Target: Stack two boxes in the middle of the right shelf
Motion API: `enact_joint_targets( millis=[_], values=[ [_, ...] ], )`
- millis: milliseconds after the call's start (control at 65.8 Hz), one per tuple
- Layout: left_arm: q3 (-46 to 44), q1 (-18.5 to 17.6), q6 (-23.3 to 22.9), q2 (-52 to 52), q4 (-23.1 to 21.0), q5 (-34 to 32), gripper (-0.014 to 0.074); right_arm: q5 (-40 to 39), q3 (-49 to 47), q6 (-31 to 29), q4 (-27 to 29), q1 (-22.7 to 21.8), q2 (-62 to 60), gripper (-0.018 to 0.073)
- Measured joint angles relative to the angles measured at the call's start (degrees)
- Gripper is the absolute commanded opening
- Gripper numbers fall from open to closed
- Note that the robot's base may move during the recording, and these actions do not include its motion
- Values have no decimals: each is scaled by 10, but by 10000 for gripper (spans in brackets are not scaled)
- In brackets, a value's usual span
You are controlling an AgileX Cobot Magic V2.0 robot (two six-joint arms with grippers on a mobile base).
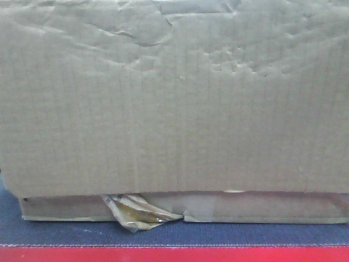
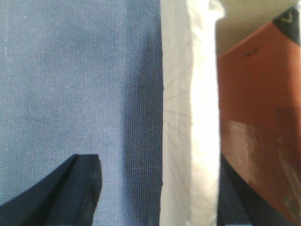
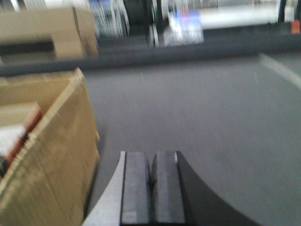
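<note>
A dark textured deck (image 1: 65, 233) with a red front rim (image 1: 174, 254) carries the thin flat box (image 1: 262, 208) near that edge. The box's tape scrap (image 1: 139, 214) touches the deck.

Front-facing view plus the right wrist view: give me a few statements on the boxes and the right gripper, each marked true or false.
1. The tall box rests on top of the thin flat box. True.
2. Both boxes stand on a shiny steel shelf. False: they sit on a dark textured deck with a red rim.
3. A crumpled tape scrap sticks out at the thin flat box's front, left of centre. True.
4. The right gripper is wide open. False: its pads are pressed together with nothing between them.
5. An open carton shows to the left of the right gripper in the wrist view. True.
</note>
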Motion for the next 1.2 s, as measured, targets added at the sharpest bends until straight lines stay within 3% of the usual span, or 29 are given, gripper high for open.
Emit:
enact_joint_targets(
  millis=[152, 273, 592, 775, 926, 1200],
  values=[
    [0, 0, 0, 0, -8, 0, 340, 130, -98, 0, 1, 0, 131, -162],
    [0, 0, 0, 0, -18, 0, 340, 188, -149, -1, 1, 0, 225, -162],
    [0, 0, 1, 0, -24, 0, 340, 155, -191, -1, 1, 0, 358, -162],
    [0, 0, 1, 0, -24, 0, 340, 232, -279, -3, 2, 1, 431, -161],
    [0, 0, 1, 0, -26, 0, 340, 287, -390, 2, 1, 35, 498, -141],
    [0, 0, 1, 0, -26, 0, 340, 358, -540, 90, -55, 155, 588, -140]
  ],
)
